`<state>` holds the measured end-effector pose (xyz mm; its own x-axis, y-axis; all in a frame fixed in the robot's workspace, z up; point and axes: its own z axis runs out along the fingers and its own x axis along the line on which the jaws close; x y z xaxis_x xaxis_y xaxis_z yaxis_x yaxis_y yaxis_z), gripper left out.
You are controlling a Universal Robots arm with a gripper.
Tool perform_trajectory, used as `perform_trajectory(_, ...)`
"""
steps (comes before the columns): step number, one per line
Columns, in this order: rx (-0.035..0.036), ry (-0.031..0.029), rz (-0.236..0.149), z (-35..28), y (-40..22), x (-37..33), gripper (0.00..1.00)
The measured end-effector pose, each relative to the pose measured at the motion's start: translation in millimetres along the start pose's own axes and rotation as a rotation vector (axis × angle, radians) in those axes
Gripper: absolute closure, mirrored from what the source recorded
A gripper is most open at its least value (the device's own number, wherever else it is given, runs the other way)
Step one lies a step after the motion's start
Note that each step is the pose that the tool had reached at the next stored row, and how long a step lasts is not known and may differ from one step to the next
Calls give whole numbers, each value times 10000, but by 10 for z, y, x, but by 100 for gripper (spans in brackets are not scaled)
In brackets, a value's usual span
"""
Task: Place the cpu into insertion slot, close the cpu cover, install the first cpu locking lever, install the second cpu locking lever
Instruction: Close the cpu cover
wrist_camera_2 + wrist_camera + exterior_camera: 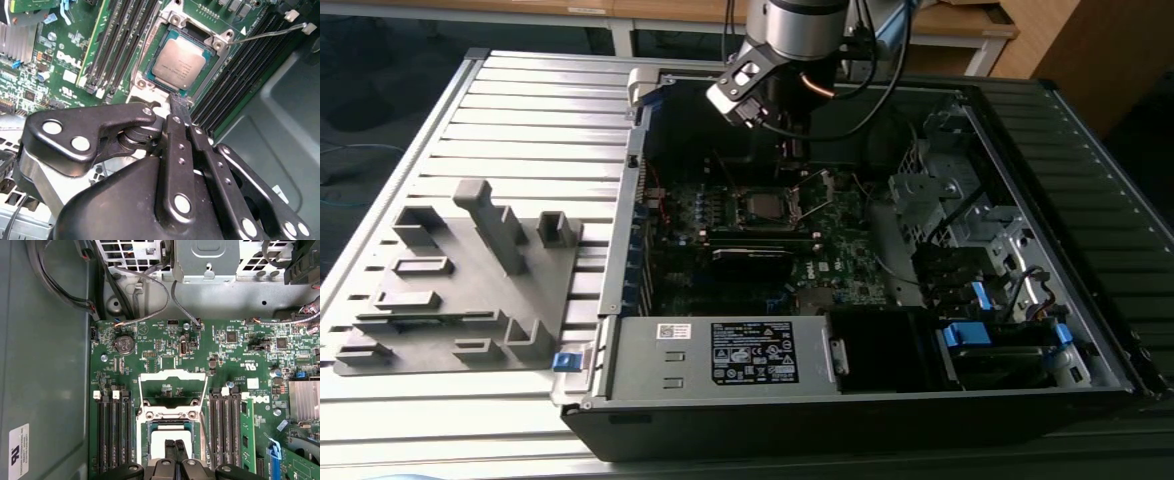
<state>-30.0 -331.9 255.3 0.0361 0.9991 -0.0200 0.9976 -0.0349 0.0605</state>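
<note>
The cpu (179,62), a flat silvery-grey square, lies in the insertion slot (150,75) on the green board; in the exterior view the slot (761,205) sits mid-case. The cpu cover (172,385), a thin silver frame, is swung open away from the slot, with board showing through its cut-out. My gripper (180,102) hangs just above the slot's near edge, its two black fingers pressed together with nothing between them. It shows in the first wrist view (175,446) over the chip and in the exterior view (791,150) above the slot. A thin locking lever (265,34) sticks out, unlatched.
Long black memory slots (225,425) flank the slot on both sides. A finned heatsink (305,400) and cables (145,295) lie nearby. The case wall (640,180) and drive cage (961,200) bound the board. A grey fixture tray (454,290) rests outside the case at the exterior view's left.
</note>
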Motion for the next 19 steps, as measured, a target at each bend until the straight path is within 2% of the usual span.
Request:
perform_trajectory(10,0,0,0,7,110,4,89)
perform_trajectory(16,-1,0,0,12,200,7,89)
perform_trajectory(19,0,-1,1,12,211,8,89)
